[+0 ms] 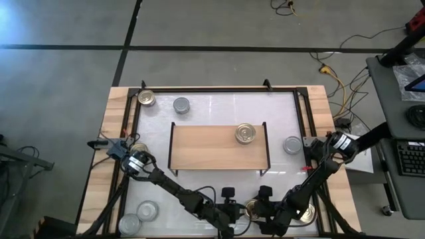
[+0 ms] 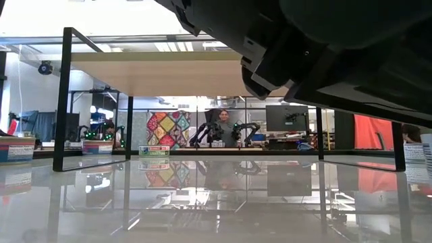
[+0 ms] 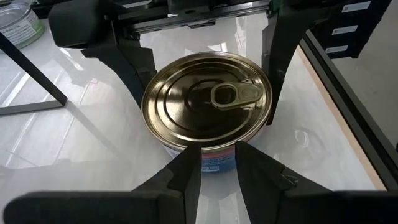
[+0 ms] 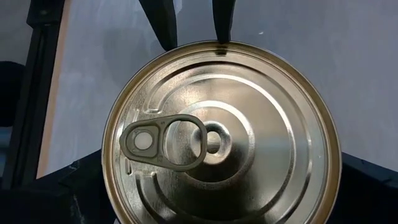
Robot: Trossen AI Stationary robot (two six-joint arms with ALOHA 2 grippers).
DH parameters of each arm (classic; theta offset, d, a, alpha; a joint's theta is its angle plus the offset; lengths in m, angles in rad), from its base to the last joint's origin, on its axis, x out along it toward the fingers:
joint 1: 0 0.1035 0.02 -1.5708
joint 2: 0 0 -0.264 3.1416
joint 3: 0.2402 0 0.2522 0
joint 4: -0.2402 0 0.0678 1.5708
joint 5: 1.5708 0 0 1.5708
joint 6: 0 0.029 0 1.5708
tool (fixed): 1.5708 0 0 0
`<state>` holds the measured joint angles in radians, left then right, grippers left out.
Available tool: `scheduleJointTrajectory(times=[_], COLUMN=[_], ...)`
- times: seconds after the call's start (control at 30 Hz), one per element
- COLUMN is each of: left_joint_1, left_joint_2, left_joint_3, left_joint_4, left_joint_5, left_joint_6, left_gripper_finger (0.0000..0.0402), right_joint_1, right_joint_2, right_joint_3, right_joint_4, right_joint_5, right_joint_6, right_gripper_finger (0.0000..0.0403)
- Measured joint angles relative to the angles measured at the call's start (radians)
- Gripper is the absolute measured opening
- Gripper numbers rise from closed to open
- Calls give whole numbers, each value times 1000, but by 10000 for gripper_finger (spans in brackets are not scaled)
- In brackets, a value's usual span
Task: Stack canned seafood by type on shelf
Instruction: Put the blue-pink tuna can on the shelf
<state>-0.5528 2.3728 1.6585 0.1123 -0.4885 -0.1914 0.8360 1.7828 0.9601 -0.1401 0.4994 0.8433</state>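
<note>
Between the jaws of the left gripper (image 3: pixel 217 158), only a narrow gap; nothing pinched, tips just short of the near side of a gold-topped seafood can (image 4: pixel 221 134). Facing it from the opposite side, the right gripper (image 3: pixel 208 93), jaws spread wide, one finger just beside each flank of that same can; contact impossible to judge. Under the can, the white desk (image 1: pixel 219 106), near its front edge, with the black frame rail (image 3: pixel 348 81) close alongside.

Just right of the jaws, a second gold can (image 1: pixel 307 212). Well off to the left, two silver-topped cans (image 1: pixel 147 210) by the front corner. Just ahead of the jaws, toward the shelf, two black mounts (image 1: pixel 227 193).

Farther ahead, mid-desk, the shelf (image 1: pixel 206 146), carrying a single shelved gold can (image 1: pixel 246 133) toward its right end. Past that end, a lone silver can (image 1: pixel 292 145). By the shelf's left end, a gold can at the elbow (image 1: pixel 138 147), beside the left arm's bend. Farthest from the jaws, at the far left corner, a corner gold can (image 1: pixel 146 99) and a corner silver can (image 1: pixel 181 105), near each other but apart.

At desk height, dark arm housings across the upper right, and a person (image 2: pixel 223 125) in the room behind.
</note>
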Motion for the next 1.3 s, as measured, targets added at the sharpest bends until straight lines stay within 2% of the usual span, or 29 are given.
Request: scheduleJointTrajectory(times=[0.37,0.6,0.8,1.07,1.3], left_joint_1=[-24,-54,-66,-108,-177], left_joint_2=[-36,-101,-169,-294,-427], left_joint_3=[0,0,3,3,2], left_joint_4=[-88,-229,-306,-580,-660], left_joint_5=[-3,2,90,77,69], left_joint_6=[0,1,51,12,-12], left_gripper_finger=[84,84,84,84,84], right_joint_1=[0,-6,-7,-5,-19], right_joint_2=[0,-7,-8,-8,-8], right_joint_3=[11,96,195,362,545], right_joint_4=[12,-46,-164,-373,-581], right_joint_5=[-17,-64,-84,-97,-95], right_joint_6=[46,53,15,-18,-115], right_gripper_finger=[400,384,377,377,374])
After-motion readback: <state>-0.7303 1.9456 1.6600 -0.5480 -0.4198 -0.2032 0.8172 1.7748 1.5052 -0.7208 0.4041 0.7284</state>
